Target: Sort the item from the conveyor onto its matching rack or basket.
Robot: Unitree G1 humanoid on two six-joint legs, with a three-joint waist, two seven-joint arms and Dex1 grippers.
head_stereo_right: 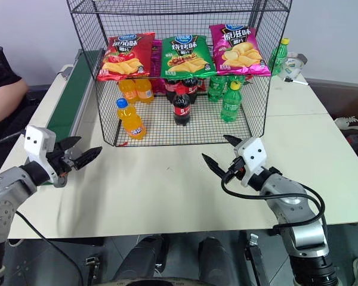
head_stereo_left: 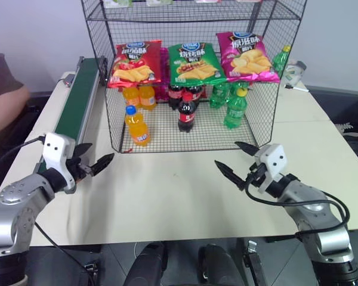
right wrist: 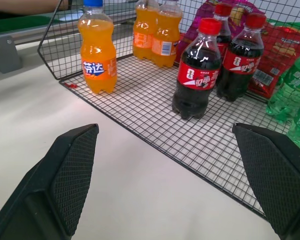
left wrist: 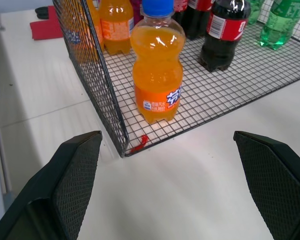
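Observation:
The item, a small orange soda bottle (head_stereo_left: 136,126) with a blue cap, stands upright on the front left corner of the lowest tier of the black wire rack (head_stereo_left: 218,138). The left wrist view has the item (left wrist: 157,65) close ahead. The green conveyor (head_stereo_left: 77,98) runs along the table's left side with nothing on the belt. My left gripper (head_stereo_left: 98,153) hovers open and empty over the table, in front of and to the left of the rack. My right gripper (head_stereo_left: 227,154) is open and empty in front of the rack's right half.
Red, green and pink chip bags (head_stereo_left: 194,61) hang along the rack's front. Behind the item stand orange bottles (head_stereo_left: 139,95), cola bottles (head_stereo_left: 187,112) and green bottles (head_stereo_left: 235,108). A person's arm (head_stereo_left: 3,107) rests left of the conveyor. Bare tabletop (head_stereo_left: 167,190) lies between the grippers.

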